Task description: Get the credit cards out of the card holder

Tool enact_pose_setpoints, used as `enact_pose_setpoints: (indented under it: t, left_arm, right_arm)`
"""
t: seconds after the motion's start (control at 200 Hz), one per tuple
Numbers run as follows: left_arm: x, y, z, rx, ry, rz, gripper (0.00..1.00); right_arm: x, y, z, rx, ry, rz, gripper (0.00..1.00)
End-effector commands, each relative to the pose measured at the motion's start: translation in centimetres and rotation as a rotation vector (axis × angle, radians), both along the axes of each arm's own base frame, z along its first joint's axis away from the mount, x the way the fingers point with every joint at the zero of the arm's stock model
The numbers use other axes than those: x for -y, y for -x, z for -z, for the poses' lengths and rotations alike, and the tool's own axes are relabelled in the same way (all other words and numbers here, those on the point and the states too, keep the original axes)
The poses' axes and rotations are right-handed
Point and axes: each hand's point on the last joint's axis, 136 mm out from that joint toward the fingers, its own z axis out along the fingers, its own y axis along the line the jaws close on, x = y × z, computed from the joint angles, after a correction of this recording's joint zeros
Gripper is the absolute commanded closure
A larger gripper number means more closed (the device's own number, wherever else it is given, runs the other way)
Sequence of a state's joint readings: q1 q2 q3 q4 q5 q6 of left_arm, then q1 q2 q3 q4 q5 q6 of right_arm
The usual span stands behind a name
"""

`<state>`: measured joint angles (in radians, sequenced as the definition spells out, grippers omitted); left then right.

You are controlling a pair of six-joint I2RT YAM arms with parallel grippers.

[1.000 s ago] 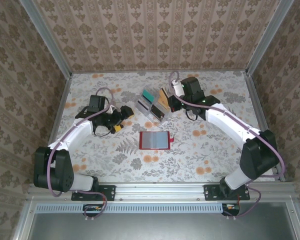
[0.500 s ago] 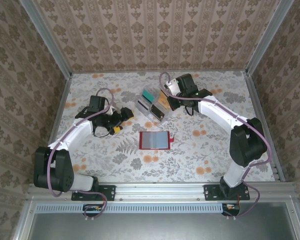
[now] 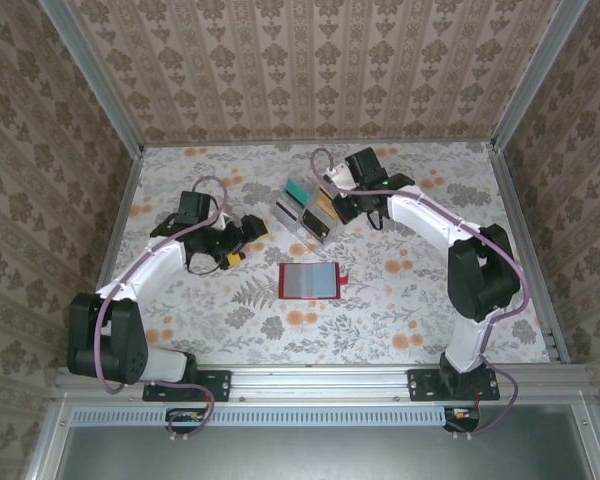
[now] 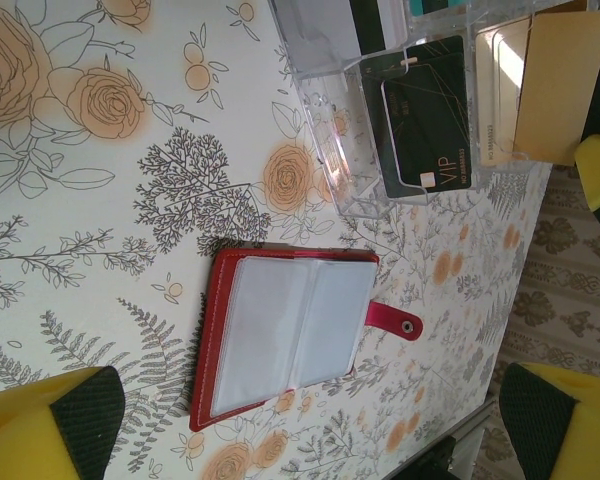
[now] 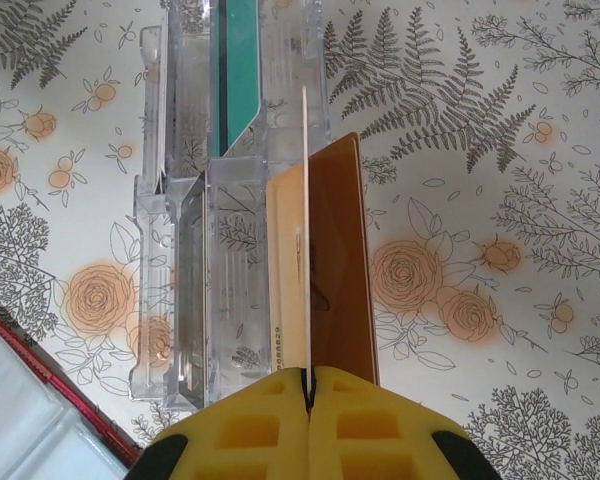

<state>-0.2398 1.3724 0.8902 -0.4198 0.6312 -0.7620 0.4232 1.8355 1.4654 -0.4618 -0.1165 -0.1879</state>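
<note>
1. Card holder (image 3: 308,281) lies opened flat on the flowered table (image 3: 410,300), near the middle and between the two arms. Its pale sleeves face up and its red tab (image 4: 393,322) points toward the right arm's side. I cannot tell whether any card sits in those sleeves.
2. The right gripper (image 5: 307,385) is pressed together on the near edge of a thin credit card (image 5: 305,200), which is seen edge-on. The card stands in a slot of the clear rack (image 5: 180,300), just beyond the holder, with a tan card (image 5: 342,270) right beside it and a teal card (image 5: 238,70) farther along.
3. The left gripper (image 3: 248,243) has its fingers spread wide and carries nothing. It hovers to the left of the holder, with its camera looking down on it.
4. Judged by look, such a card is light, stiff and slick. It should stand a firm pinch without bending, but it could swing or slip if it is caught only at a corner.
5. The best hold is probably the middle of a short edge, as the right fingers have it.
6. The holder looks light and soft, with clingy clear sleeves. It may slide or lift along with a card unless the free gripper pins its red border. A card lying flush in a sleeve leaves little edge to catch.
</note>
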Motion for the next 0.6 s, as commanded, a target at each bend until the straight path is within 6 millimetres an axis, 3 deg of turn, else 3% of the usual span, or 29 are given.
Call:
enact_pose_setpoints:
  t: [0.0,0.18,0.325,0.485,0.595]
  left_arm:
    - [-0.2,0.3,0.4,0.001,-0.005,0.013,0.00]
    - [-0.2,0.6,0.4,-0.002,-0.010,0.019,0.00]
    - [-0.3,0.5,0.5,-0.002,-0.021,0.020,0.00]
    - [-0.3,0.7,0.9,-0.007,-0.035,0.030,0.00]
    - [0.2,0.9,1.3,-0.010,-0.056,0.054,0.00]
  right_arm:
    - [-0.1,-0.2,0.3,-0.027,0.014,-0.012,0.89]
    - [0.0,-0.2,-1.0,-0.014,0.001,0.000,0.72]
    - [0.3,0.4,-4.1,0.030,-0.050,0.043,0.66]
    - [1.2,2.4,-7.5,0.044,-0.166,0.171,0.51]
    - [1.7,4.8,-7.4,-0.005,-0.244,0.292,0.43]
